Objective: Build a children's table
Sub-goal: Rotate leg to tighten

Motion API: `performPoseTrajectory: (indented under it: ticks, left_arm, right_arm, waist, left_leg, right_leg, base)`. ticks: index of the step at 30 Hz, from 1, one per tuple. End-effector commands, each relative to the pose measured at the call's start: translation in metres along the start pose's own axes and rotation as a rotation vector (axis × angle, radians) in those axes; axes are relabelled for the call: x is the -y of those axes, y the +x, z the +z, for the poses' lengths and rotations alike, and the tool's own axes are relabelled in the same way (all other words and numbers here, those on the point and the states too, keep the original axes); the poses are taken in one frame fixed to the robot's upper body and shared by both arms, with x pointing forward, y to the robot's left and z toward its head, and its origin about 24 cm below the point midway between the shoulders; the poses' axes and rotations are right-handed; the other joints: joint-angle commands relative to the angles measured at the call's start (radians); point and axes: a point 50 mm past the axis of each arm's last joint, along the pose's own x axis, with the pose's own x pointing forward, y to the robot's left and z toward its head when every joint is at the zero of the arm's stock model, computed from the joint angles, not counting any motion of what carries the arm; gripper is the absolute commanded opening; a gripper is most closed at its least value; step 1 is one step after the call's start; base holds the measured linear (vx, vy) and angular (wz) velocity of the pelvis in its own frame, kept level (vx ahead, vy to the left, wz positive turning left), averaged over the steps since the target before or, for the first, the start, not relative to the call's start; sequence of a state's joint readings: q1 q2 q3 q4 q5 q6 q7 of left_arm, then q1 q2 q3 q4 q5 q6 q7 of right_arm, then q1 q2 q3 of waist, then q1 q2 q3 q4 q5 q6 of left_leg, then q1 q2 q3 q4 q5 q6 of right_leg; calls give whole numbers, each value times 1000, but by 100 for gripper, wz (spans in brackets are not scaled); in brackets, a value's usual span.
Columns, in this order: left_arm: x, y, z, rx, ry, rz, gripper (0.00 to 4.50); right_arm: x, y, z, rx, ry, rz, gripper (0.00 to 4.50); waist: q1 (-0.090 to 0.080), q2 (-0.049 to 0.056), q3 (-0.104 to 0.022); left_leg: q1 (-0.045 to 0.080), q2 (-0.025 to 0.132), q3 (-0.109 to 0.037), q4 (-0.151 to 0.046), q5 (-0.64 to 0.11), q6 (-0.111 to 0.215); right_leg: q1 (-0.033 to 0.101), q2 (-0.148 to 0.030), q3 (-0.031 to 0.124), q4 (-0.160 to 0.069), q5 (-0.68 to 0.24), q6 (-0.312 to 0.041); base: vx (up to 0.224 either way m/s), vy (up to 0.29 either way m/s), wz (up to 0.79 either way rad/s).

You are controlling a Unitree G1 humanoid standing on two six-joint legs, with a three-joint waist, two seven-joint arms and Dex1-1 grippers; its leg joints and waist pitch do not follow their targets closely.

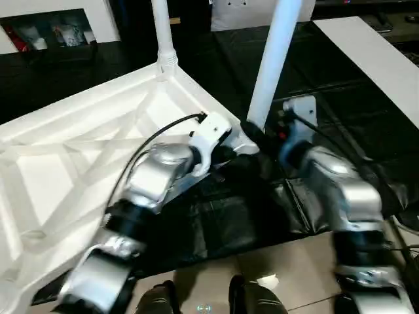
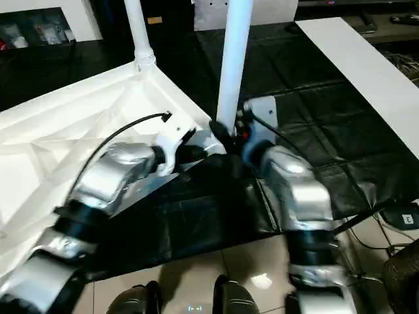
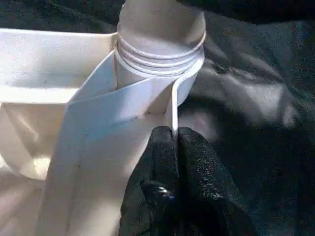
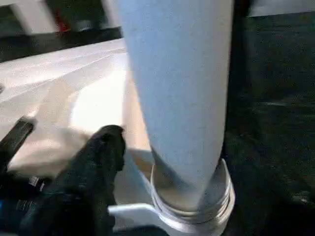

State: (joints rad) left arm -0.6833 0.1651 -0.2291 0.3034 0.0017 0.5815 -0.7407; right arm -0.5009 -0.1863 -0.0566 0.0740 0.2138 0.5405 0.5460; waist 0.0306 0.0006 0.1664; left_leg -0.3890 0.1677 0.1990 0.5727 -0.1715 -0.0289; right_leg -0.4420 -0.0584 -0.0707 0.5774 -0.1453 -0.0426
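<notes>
The children's table top [image 1: 78, 124] lies upside down, white, ribbed underside up. One white leg [image 1: 162, 33] stands in the far corner socket. A second leg [image 1: 275, 52] stands in the near corner socket [image 3: 157, 54], its ringed base seated there. My left gripper [image 3: 174, 140] is shut on the thin rim of the top right beside that socket. My right gripper [image 1: 258, 134] is at the base of the near leg [image 4: 177, 73], open. One of its black fingers [image 4: 106, 147] stands a little off the leg; the other is hidden behind it.
A black cover [image 1: 216, 216] drapes the work surface under the table top and hangs over its front edge. A long white slab [image 1: 380, 52] lies at the back right. Tiled floor [image 1: 275, 268] and my feet show below, and cables [image 2: 399, 216] lie at the right.
</notes>
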Motion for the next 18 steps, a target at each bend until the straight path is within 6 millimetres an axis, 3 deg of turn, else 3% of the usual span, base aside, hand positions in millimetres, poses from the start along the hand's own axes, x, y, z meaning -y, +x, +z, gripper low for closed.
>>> performPoseTrajectory:
  ticks: [1,6,7,11,12,14,16,18]
  left_arm:
    - [6,-3,8,43,65,-79,0]
    - [5,-15,-2,15,145,-217,0]
    - [6,-20,-6,0,181,-285,0]
    - [8,-27,-8,-1,247,-376,0]
    - [11,-34,-13,-33,289,-466,0]
    - [12,-36,-14,-40,295,-481,0]
    - [13,-41,-18,-69,341,-555,0]
    - [13,-41,-18,-69,341,-555,0]
  right_arm:
    - [-4,-2,3,21,-22,94,385]
    - [7,-21,9,-7,-120,285,416]
    - [7,-28,10,-32,-144,391,436]
    - [6,-37,10,-71,-177,512,436]
    - [5,-46,8,-127,-216,626,436]
    - [5,-47,8,-135,-228,646,436]
    - [6,-54,5,-190,-261,761,436]
    - [6,-54,5,-190,-261,761,436]
  waist:
    - [8,-5,-86]
    - [16,-2,-80]
    - [19,-3,-80]
    - [30,-4,-80]
    - [33,-6,-80]
    - [38,-5,-78]
    - [45,-12,-79]
    - [48,-10,-78]
  left_leg:
    - [17,55,-31,-48,-57,162]
    - [25,62,-29,-51,-95,147]
    - [27,61,-30,-51,-108,144]
    - [26,65,-31,-52,-103,143]
    - [27,65,-30,-52,-104,142]
    - [27,69,-30,-53,-104,140]
    - [28,69,-28,-52,-105,142]
    - [27,68,-27,-52,-107,142]
  right_leg:
    - [80,-89,55,-54,-140,-226]
    - [73,-90,58,-61,-207,-217]
    - [74,-89,56,-61,-224,-215]
    - [73,-93,58,-60,-227,-217]
    - [71,-92,58,-59,-228,-221]
    - [71,-95,59,-58,-234,-221]
    - [70,-95,60,-56,-241,-218]
    - [69,-95,61,-58,-253,-217]
  base:
    - [0,0,0]
    - [0,0,0]
    - [0,0,0]
    - [0,0,0]
    - [0,0,0]
    - [0,0,0]
    - [0,0,0]
    - [0,0,0]
